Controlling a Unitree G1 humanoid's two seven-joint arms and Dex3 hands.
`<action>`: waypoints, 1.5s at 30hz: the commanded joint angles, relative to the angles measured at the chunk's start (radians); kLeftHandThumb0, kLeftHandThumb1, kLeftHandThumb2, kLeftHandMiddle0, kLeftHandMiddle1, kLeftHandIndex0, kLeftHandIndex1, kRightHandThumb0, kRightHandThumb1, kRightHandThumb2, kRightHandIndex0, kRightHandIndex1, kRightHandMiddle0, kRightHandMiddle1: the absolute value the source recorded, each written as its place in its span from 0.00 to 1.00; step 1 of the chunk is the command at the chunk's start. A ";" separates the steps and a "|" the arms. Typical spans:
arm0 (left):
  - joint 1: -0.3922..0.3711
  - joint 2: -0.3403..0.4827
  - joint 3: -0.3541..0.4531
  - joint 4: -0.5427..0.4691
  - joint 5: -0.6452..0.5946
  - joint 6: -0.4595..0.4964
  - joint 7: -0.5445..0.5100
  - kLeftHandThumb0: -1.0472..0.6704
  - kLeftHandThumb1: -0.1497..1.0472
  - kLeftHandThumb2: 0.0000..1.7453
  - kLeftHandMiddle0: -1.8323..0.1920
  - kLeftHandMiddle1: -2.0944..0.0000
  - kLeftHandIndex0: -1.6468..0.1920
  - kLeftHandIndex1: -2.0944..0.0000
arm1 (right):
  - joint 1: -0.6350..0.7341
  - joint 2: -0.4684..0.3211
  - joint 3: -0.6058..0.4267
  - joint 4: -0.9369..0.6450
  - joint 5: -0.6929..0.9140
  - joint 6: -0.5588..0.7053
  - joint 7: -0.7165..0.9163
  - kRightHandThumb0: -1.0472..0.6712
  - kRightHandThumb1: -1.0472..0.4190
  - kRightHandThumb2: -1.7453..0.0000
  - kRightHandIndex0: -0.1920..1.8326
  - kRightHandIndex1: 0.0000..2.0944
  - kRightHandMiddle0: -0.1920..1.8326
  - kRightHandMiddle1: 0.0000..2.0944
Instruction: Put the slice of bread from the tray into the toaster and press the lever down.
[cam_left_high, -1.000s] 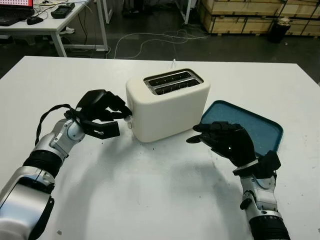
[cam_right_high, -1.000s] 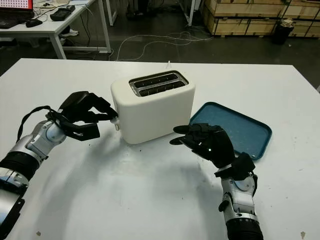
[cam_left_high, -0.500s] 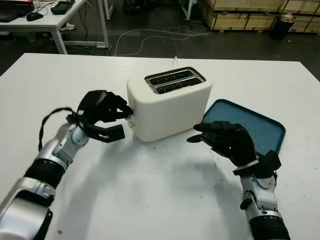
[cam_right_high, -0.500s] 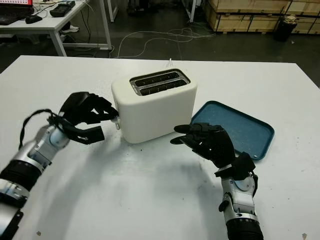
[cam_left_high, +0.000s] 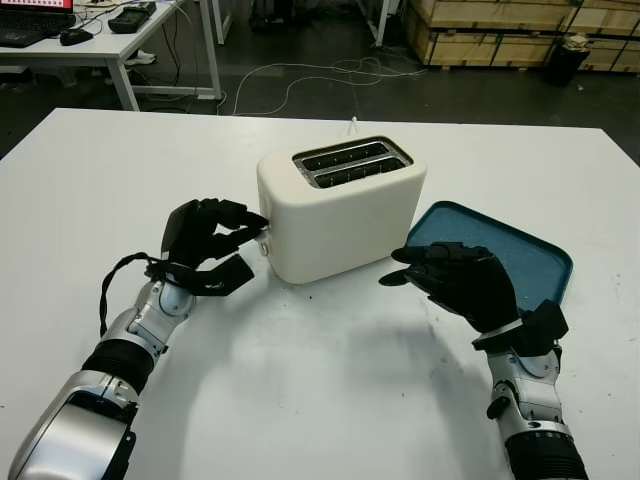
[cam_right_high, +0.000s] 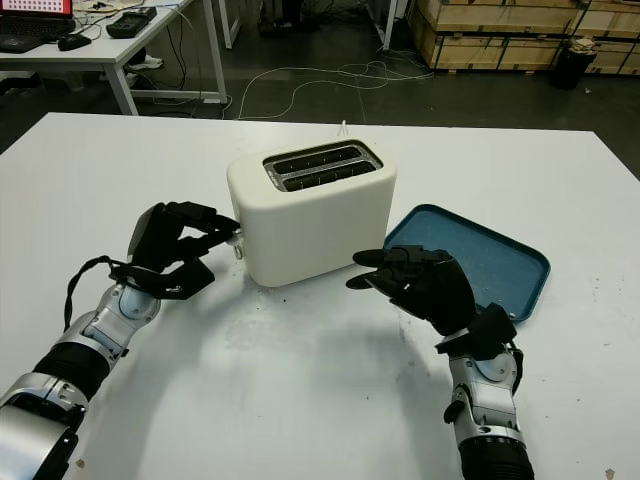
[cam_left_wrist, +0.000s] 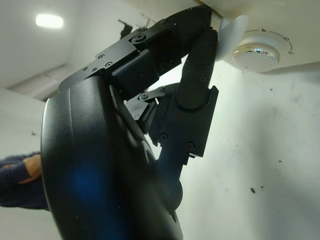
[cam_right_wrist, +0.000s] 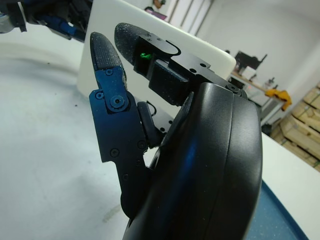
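A cream two-slot toaster (cam_left_high: 345, 215) stands mid-table, its slots (cam_left_high: 350, 163) dark inside. Its white lever (cam_left_high: 264, 224) sticks out of the left end above a round dial (cam_left_wrist: 257, 50). My left hand (cam_left_high: 215, 245) is at that end, its curled fingertips (cam_left_wrist: 202, 45) on the lever and the thumb tip there too, against them. To the toaster's right lies the teal tray (cam_left_high: 530, 250). In front of the tray's near-left corner my right hand (cam_left_high: 450, 280) hovers open, holding nothing, beside the toaster's front right corner.
The white table (cam_left_high: 300, 390) has free room in front of the toaster and to its left. A cable (cam_left_high: 350, 125) runs off behind the toaster. Beyond the table's far edge are a desk (cam_left_high: 90, 45), floor cables and stacked pallets (cam_left_high: 480, 30).
My left forearm has dropped toward the table and the hand has turned, its fingertips staying at the lever. The right hand has barely moved.
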 joint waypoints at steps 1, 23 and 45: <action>0.072 -0.284 -0.208 0.163 0.147 0.152 -0.129 0.47 0.89 0.11 0.53 0.53 0.31 1.00 | -0.024 -0.022 -0.010 0.013 -0.016 0.002 -0.002 0.29 0.09 0.99 0.65 0.16 0.66 0.00; 0.056 -0.026 -0.151 -0.318 0.139 0.123 -0.191 0.46 0.89 0.05 0.53 0.38 0.28 0.97 | -0.027 -0.013 -0.004 0.023 -0.023 0.000 -0.005 0.29 0.09 0.99 0.65 0.16 0.66 0.00; 0.127 0.047 -0.111 -0.619 0.194 0.189 -0.245 0.45 0.89 0.02 0.48 0.34 0.24 0.94 | -0.087 0.011 -0.017 0.130 -0.057 -0.028 -0.062 0.30 0.09 0.99 0.66 0.16 0.66 0.00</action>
